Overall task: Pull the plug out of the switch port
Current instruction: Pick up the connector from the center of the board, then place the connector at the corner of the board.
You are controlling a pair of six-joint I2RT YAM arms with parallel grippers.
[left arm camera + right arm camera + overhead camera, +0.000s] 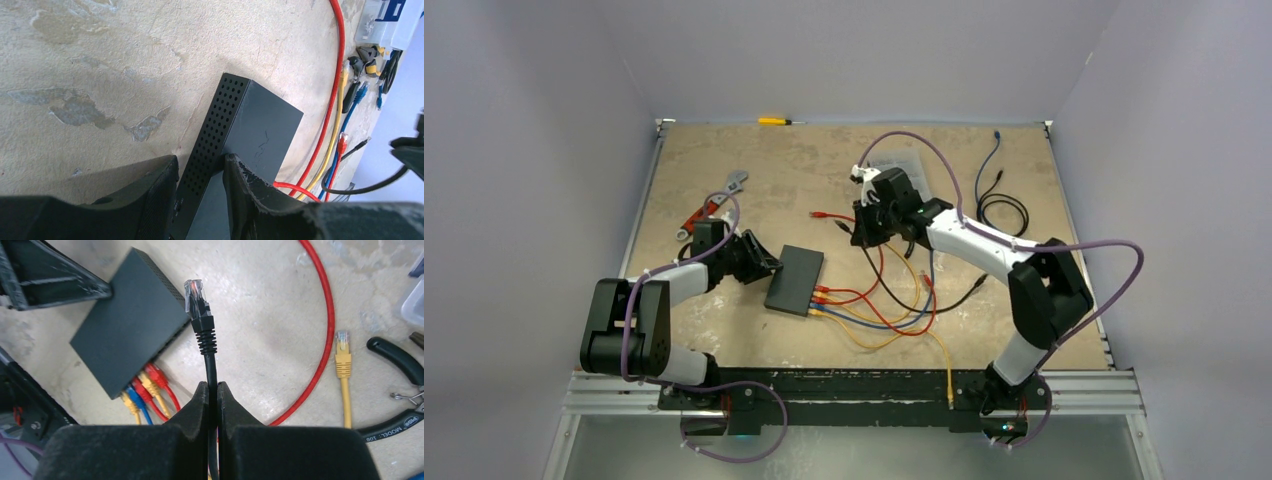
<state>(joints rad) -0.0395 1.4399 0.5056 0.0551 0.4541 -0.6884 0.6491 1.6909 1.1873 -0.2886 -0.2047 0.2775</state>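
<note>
Robotics lab test cell, plain as day: a left arm [629, 325] and a right arm [979, 247] bolted along an aluminium rail [1094, 392] at the edge of a scuffed tan tabletop [804, 165], with plain grey walls [534, 120] boxing it in. And look at the bench clutter: adjustable wrench [712, 207], yellow screwdriver [774, 121], pliers [400, 422], a clear organiser box [909, 165], coloured patch cables [874, 315] plugged into a network switch [795, 279], and a black patch cable [206, 330] with its plug bare.
</note>
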